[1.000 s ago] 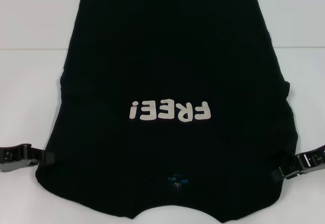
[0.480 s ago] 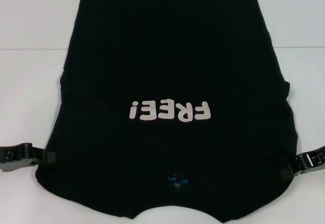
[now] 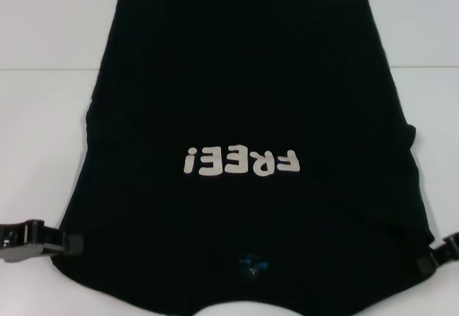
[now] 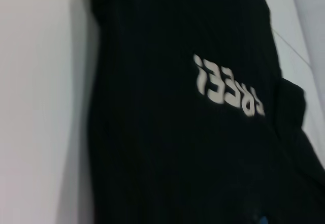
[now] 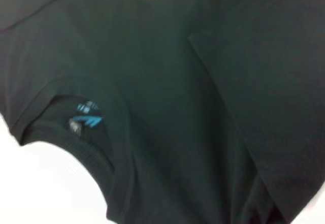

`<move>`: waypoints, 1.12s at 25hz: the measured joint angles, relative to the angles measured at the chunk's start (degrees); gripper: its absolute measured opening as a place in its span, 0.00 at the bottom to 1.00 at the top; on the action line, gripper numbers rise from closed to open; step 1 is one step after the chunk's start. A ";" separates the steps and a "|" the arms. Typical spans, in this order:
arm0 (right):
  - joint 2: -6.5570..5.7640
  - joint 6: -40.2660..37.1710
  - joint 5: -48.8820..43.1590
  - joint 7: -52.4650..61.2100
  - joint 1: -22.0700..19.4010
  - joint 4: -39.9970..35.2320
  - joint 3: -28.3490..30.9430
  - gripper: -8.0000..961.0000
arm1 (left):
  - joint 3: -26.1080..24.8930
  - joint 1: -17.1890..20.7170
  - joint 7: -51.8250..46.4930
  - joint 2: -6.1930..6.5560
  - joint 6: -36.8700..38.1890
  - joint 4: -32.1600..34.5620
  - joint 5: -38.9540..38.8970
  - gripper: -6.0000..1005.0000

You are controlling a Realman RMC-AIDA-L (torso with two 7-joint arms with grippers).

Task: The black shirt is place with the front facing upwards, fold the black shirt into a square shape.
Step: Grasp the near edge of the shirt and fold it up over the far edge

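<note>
The black shirt point(image 3: 244, 101) lies spread front up on the white table, its sleeves tucked in and its collar toward me. White "FREE!" lettering point(image 3: 240, 163) reads upside down, and a small blue neck label point(image 3: 252, 262) sits just inside the collar. My left gripper point(image 3: 68, 243) is shut on the shirt's left shoulder edge. At the opposite shoulder edge my right gripper point(image 3: 428, 261) is also shut on the cloth. The left wrist view shows the shirt point(image 4: 167, 148) and its lettering point(image 4: 228, 87). The right wrist view shows the collar and label point(image 5: 86, 117).
The white table point(image 3: 43, 151) shows on both sides of the shirt and beyond its hem. A faint seam line crosses the table at the far side. Nothing else lies on it.
Both grippers have moved toward me, and the shirt has slid the same way with them. The lettering and collar now sit lower in the head view.
</note>
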 joint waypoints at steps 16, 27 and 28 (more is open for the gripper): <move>-1.28 -12.71 -3.88 -9.67 -3.37 0.04 -1.35 0.08 | 1.79 0.65 1.52 1.33 17.19 -0.71 6.97 0.07; -1.68 -12.00 -3.93 -10.55 -3.51 0.14 -0.74 0.08 | 1.62 0.10 -0.16 0.72 12.79 1.60 7.49 0.07; -1.68 -11.89 -3.92 -10.48 -3.55 0.14 -0.72 0.08 | 1.73 0.21 -0.45 0.62 12.31 2.04 7.55 0.07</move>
